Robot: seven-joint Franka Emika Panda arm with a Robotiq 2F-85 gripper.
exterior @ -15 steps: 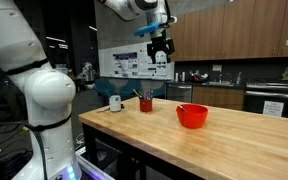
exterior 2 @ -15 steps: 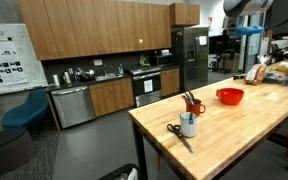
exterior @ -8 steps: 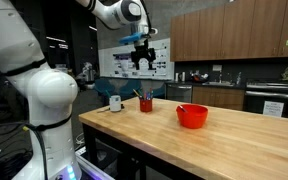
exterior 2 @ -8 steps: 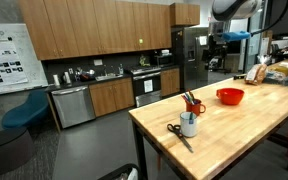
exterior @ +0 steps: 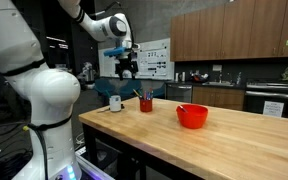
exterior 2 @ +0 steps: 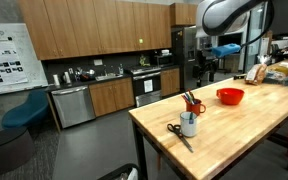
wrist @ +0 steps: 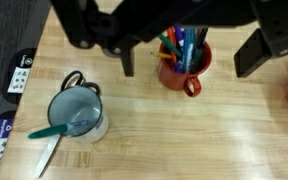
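Note:
My gripper (exterior: 124, 69) (exterior 2: 204, 70) hangs high over the end of the wooden table (exterior: 234, 145) (exterior 2: 234, 130), open and empty. In the wrist view the gripper (wrist: 189, 58) comes in from the top, its dark fingers (wrist: 128, 58) standing either side of a red mug (wrist: 187, 70) full of coloured pens far below. Beside it stands a white mug (wrist: 79, 113) holding a teal-handled tool, with scissors (wrist: 72, 80) lying against it. Both exterior views show the red mug (exterior: 146, 103) (exterior 2: 192, 106) and the white mug (exterior: 115, 102) (exterior 2: 188, 125).
A red bowl (exterior: 192, 116) (exterior 2: 230, 96) sits further along the table. Boxes and bags (exterior 2: 269, 72) crowd its far end. The scissors (exterior 2: 176, 133) lie near the table's edge. The robot's white base (exterior: 64, 164) stands close to the table.
The arm has swung along the table from above the red bowl's side to above the mugs, dropping a little. The jaws stayed open.

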